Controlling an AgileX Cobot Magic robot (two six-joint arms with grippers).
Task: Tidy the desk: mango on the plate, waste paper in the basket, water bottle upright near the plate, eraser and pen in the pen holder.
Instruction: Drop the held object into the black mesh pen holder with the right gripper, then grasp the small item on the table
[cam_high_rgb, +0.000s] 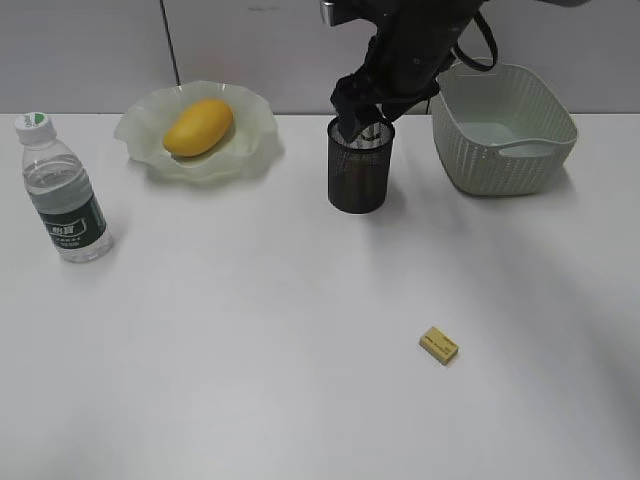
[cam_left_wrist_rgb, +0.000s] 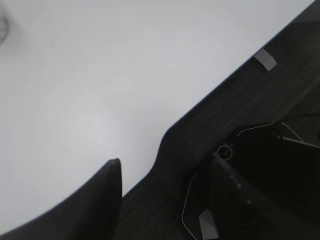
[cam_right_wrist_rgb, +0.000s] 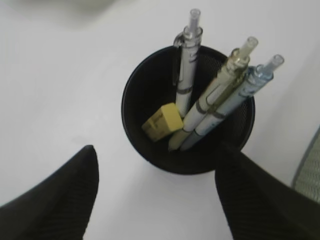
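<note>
Black mesh pen holder (cam_right_wrist_rgb: 187, 112) stands upright, pens (cam_right_wrist_rgb: 215, 100) leaning tips-down, under the wide-open right pincer (cam_right_wrist_rgb: 157, 200)

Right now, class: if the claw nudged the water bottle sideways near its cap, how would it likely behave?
The water bottle stands upright, tall on a narrow base, so a high push would probably tip it. It looks nearly full, so it may feel heavy for its size and resist a light nudge. Its round, clear body suggests that it would roll once down on the desk.

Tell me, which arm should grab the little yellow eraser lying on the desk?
Probably the right. Its gripper hangs open over the pen holder, on the eraser's side; the left gripper is at the desk's edge.
</note>
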